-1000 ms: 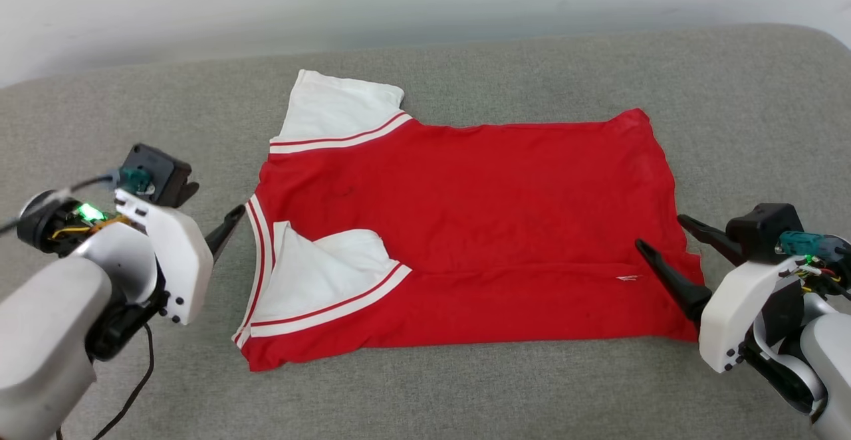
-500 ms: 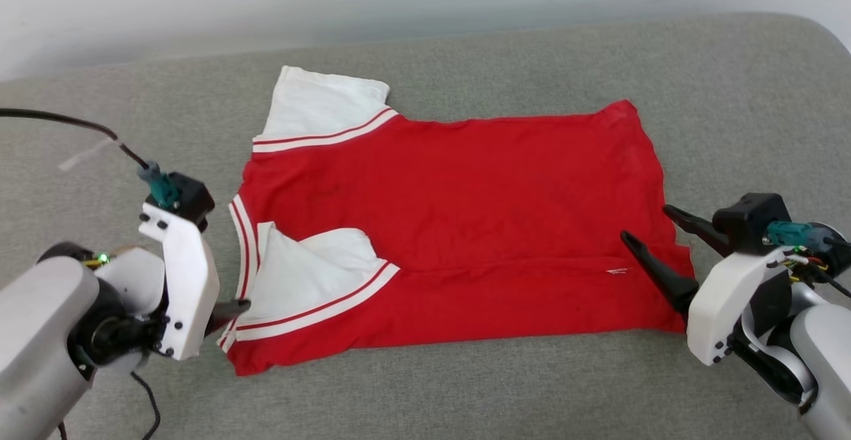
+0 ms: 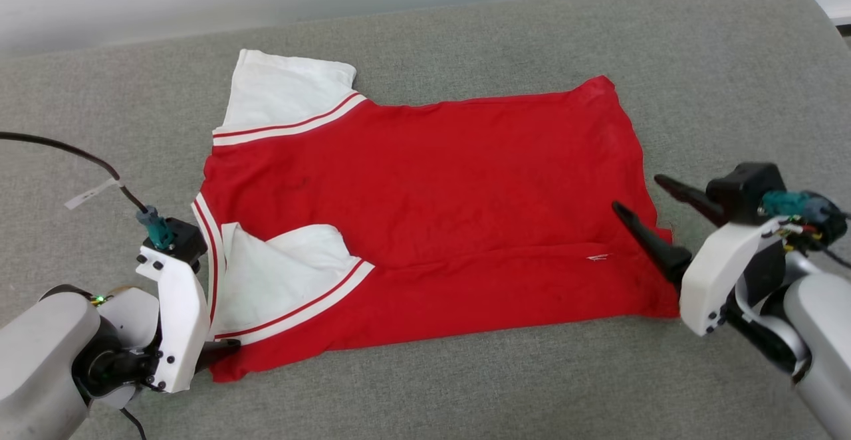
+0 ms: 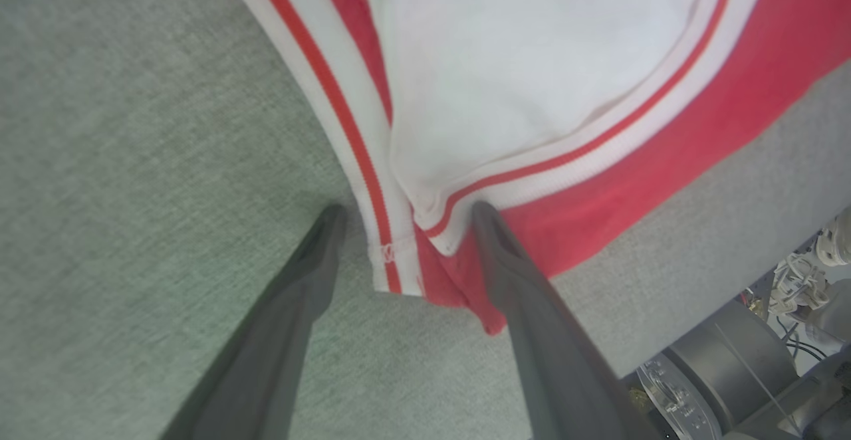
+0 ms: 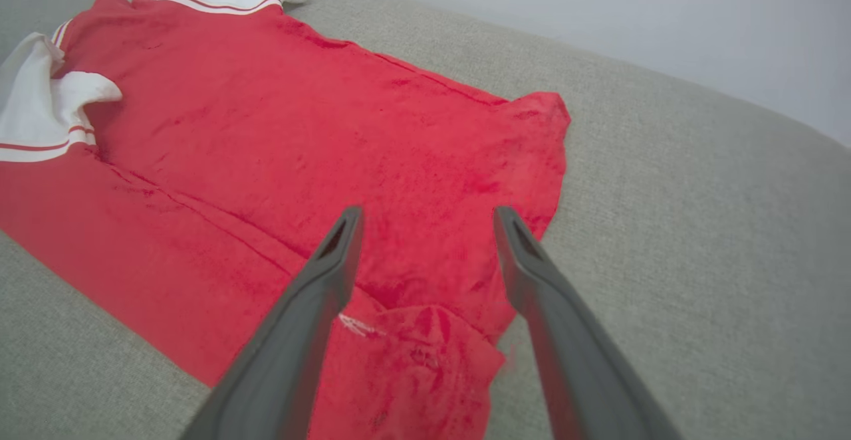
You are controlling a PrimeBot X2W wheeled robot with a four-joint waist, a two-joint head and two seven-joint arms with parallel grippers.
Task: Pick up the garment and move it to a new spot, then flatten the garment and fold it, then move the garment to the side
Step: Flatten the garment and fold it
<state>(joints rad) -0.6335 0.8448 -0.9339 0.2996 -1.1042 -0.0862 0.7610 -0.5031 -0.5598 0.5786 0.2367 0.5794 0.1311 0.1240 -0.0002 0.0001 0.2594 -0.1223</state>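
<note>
Grey fabric surface (image 3: pixel 465 387): red jersey T-shirt (image 3: pixel 432 194), white striped-trim sleeves, spread across its middle. Left hand (image 4: pixel 407 209) wide, astride shirt's near-left corner. Right hand (image 5: pixel 429 211) wide, above hem toward right edge.

red garment (image 3: pixel 432 181), white sleeves with red-striped trim, grey couch (image 3: pixel 465 387)

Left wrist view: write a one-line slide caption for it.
Open left end effector poised around the striped trim at a corner of the red-and-white shirt lying on a gray cushion.
</note>
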